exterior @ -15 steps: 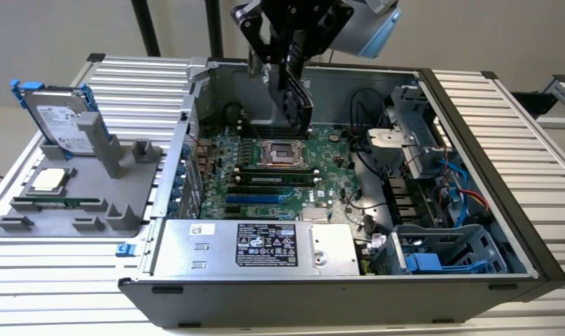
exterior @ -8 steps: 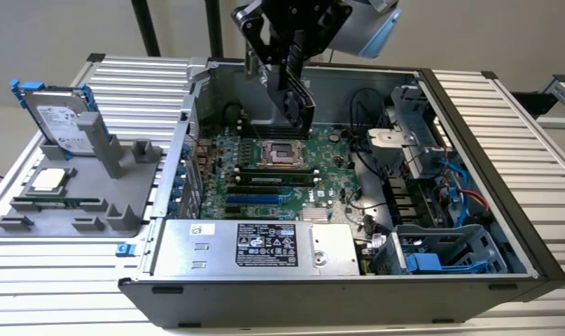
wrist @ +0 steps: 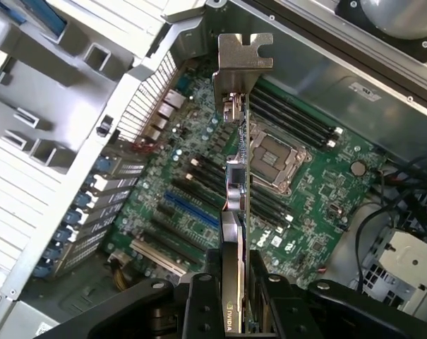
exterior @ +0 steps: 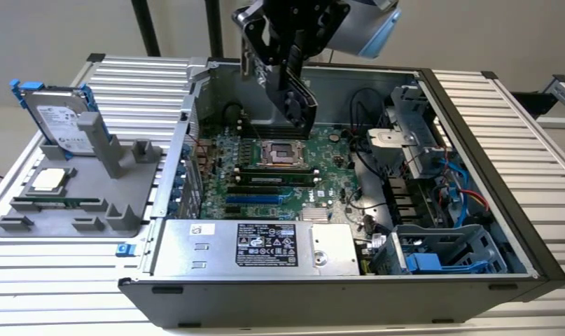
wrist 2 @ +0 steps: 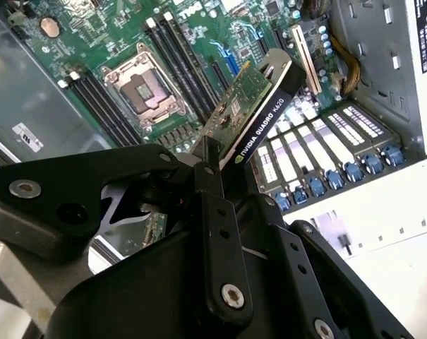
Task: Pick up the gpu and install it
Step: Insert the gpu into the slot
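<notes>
Fingers [wrist 2: 209,187] of my gripper [exterior: 287,70] are clamped on the gpu [exterior: 301,105], which hangs above the far part of the motherboard [exterior: 343,185] inside the open case [exterior: 310,304], not yet in any slot; I judge it is held high to clear the walls. The first wrist view shows its silver bracket [wrist: 245,60] at the free end; the second wrist view shows its black cover [wrist 2: 269,106] and green face together

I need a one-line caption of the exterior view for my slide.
The end effector holds the flat black gpu card above the green motherboard inside the open grey computer case.
</notes>
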`<state>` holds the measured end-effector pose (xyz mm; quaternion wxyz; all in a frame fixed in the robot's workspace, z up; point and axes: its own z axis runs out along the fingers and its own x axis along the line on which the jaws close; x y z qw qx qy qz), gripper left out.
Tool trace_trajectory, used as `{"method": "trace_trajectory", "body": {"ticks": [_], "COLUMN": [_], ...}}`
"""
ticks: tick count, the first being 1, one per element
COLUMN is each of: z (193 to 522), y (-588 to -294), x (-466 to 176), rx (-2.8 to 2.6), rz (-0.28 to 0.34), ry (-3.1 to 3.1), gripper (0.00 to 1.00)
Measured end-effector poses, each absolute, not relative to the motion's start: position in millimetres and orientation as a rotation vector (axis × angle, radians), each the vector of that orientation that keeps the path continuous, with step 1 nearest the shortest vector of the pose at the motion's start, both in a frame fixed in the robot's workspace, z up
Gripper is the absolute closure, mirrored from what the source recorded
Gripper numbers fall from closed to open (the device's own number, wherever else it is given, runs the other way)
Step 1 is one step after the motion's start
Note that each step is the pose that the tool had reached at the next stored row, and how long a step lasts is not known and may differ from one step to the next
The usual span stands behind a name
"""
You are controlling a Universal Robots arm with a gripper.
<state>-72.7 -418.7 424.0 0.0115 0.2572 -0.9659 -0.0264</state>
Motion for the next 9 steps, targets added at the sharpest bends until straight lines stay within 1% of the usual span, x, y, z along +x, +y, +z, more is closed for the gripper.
{"method": "trace_trajectory", "body": {"ticks": [9], "z": [424.1], "y": [-418.7], "x": [-72.7], "rx": [0.907], "rz": [-0.081], "ry": [-2.981], "gripper": [1.0]}}
